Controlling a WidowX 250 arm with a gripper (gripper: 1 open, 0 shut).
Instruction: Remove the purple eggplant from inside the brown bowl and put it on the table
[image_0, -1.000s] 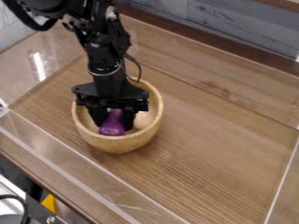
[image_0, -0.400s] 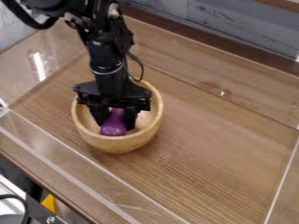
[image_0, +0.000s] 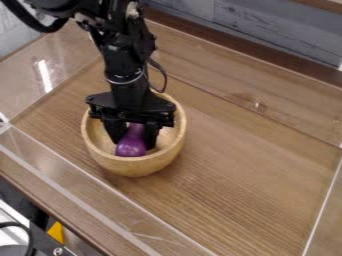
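Note:
The purple eggplant (image_0: 130, 145) is inside the brown bowl (image_0: 134, 162), which stands on the table (image_0: 247, 150) at the left of centre. My gripper (image_0: 130, 131) reaches straight down into the bowl, its black fingers closed around the eggplant's upper end. The lower end of the eggplant shows beneath the fingers, low in the bowl. Whether it is off the bowl's bottom I cannot tell.
Low clear acrylic walls (image_0: 160, 215) border the table on the front, left and right. The black arm (image_0: 114, 40) rises from the bowl toward the upper left. Bare wood lies to the right of the bowl.
The arm and gripper have shifted very slightly to the right with the eggplant between the fingers. The bowl has not moved.

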